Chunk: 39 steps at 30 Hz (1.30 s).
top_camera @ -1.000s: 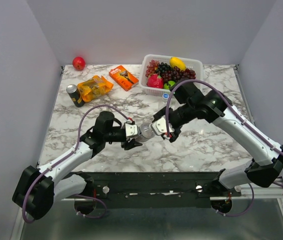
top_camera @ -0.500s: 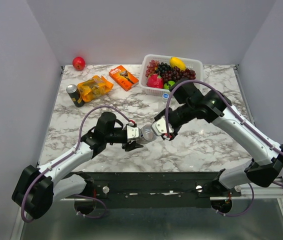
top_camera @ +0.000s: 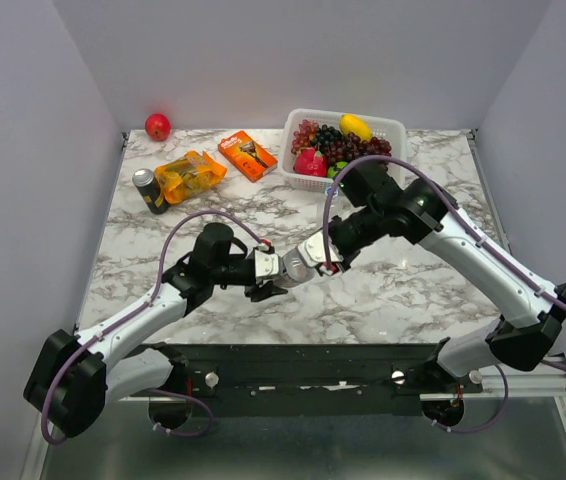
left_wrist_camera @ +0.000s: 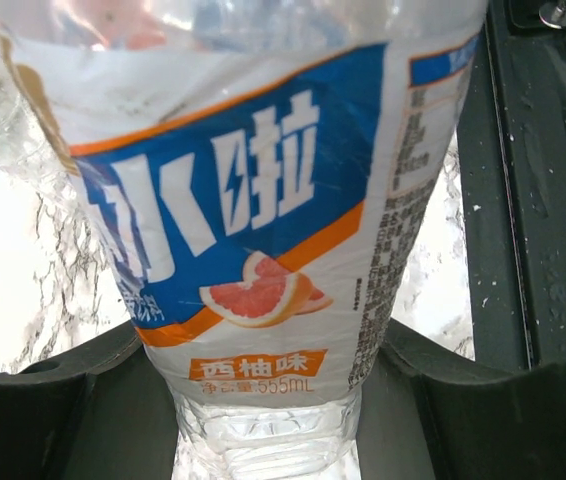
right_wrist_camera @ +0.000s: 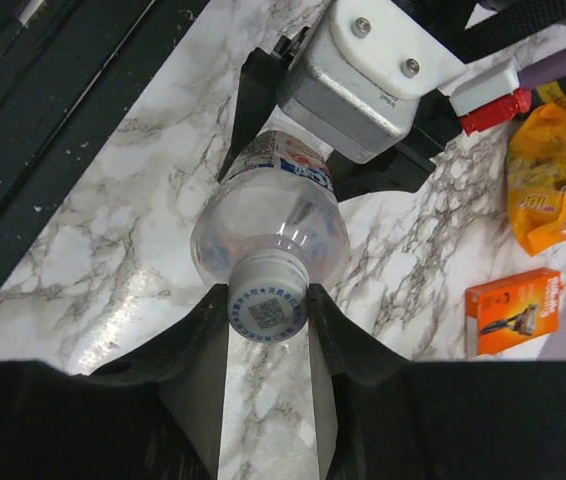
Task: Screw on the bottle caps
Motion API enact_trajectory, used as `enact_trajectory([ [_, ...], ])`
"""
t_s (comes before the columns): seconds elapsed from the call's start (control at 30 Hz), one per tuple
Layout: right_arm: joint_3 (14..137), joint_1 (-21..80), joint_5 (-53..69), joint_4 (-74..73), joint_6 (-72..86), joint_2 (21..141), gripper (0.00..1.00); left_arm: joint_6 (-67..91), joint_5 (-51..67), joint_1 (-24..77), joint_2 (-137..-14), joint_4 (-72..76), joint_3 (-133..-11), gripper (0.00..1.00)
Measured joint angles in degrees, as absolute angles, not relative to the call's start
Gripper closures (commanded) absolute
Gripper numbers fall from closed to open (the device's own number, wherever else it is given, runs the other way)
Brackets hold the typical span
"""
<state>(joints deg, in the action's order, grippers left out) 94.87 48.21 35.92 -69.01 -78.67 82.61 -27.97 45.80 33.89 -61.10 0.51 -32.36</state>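
A clear plastic bottle [left_wrist_camera: 263, 230] with a blue, white and orange label is held tilted above the table, cap end up, its body clamped in my left gripper [left_wrist_camera: 263, 365], which is shut on it. In the top view the bottle [top_camera: 289, 267] bridges the left gripper [top_camera: 268, 268] and the right gripper [top_camera: 308, 258]. A whitish bottle cap [right_wrist_camera: 268, 297] with blue print sits on the bottle's neck [right_wrist_camera: 269, 235]. My right gripper [right_wrist_camera: 268, 312] is shut on that cap, a finger touching each side.
At the back stands a white basket [top_camera: 393, 128] of fruit. A red apple [top_camera: 157, 126], an orange box [top_camera: 247, 154], a yellow bag [top_camera: 189, 175] and a dark can [top_camera: 148, 190] lie at the back left. The black frame [top_camera: 293, 365] runs along the near edge.
My right gripper has shut on the cap. The left arm and the bottle have barely moved.
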Motion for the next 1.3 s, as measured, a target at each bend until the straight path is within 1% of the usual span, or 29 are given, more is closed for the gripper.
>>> enact_trajectory([
  [0.07, 96.53, 48.14, 35.66, -69.01, -74.54, 83.9, 0.77, -26.68, 45.12, 33.98, -61.08, 1.48, -32.08, 1.0],
  [0.17, 99.59, 47.7, 34.54, -68.36, -65.25, 86.94, 0.85, -23.88, 41.32, 34.24, -60.29, 5.85, -29.91, 1.0],
  [0.2, 100.62, 47.42, 34.13, -68.14, -62.0, 88.07, 1.0, -22.7, 39.07, 34.59, -59.55, 7.66, -28.62, 1.0],
  [0.33, 106.17, 45.19, 33.69, -67.64, -45.52, 94.26, 0.99, -18.85, 27.7, 36.64, -57.08, 12.6, -24.88, 1.0],
  [0.43, 106.54, 42.72, 34.0, -65.49, -33.69, 96.31, 1.0, -17.41, 19.77, 38.26, -56.9, 13.15, -24.49, 1.0],
  [0.53, 105.51, 41.47, 33.87, -63.68, -22.96, 96.55, 1.0, -17.3, 14.5, 39.97, -56.9, 13.17, -24.49, 1.0],
  [0.67, 104.88, 39.44, 33.93, -62.35, -8.84, 97.6, 1.0, -17.45, 10.68, 41.01, -56.9, 13.04, -24.49, 1.0],
  [0.7, 104.88, 38.94, 34.02, -62.04, -5.61, 98.17, 0.97, -17.54, 9.82, 41.01, -56.93, 12.73, -24.49, 1.0],
  [0.73, 104.9, 38.76, 34.15, -61.84, -3.84, 98.67, 0.89, -17.61, 9.39, 41.01, -56.95, 12.47, -24.47, 1.0],
  [0.77, 105.25, 38.59, 34.24, -61.84, -2.22, 99.31, 0.78, -17.65, 8.97, 41.01, -56.99, 11.97, -24.47, 1.0],
  [0.8, 106.17, 38.48, 34.37, -62.08, -0.95, 100.27, 0.62, -17.58, 8.58, 40.99, -57.01, 11.57, -24.45, 1.0],
  [0.83, 107.11, 38.41, 34.5, -62.41, -0.67, 100.99, 0.43, -17.47, 8.32, 40.95, -57.01, 11.42, -24.45, 1.0],
  [0.93, 111.02, 37.85, 36.18, -63.51, -2.48, 102.61, 0.26, -17.41, 8.86, 40.77, -56.84, 12.67, -24.45, 1.0],
  [1.03, 114.91, 37.41, 38.61, -63.09, -11.31, 102.24, 0.22, -17.56, 12.36, 41.12, -55.79, 14.02, -24.45, 1.0],
  [1.1, 114.28, 37.23, 40.45, -63.0, -19.7, 99.94, 0.21, -17.58, 15.31, 41.12, -55.31, 14.06, -24.45, 1.0],
  [1.2, 106.08, 37.12, 43.75, -62.61, -33.69, 92.4, 0.2, -17.34, 19.7, 41.12, -54.96, 14.09, -24.43, 1.0],
  [1.3, 99.61, 37.52, 45.82, -62.76, -43.64, 85.93, 0.2, -16.19, 23.75, 41.12, -54.08, 14.37, -24.4, 1.0],
])
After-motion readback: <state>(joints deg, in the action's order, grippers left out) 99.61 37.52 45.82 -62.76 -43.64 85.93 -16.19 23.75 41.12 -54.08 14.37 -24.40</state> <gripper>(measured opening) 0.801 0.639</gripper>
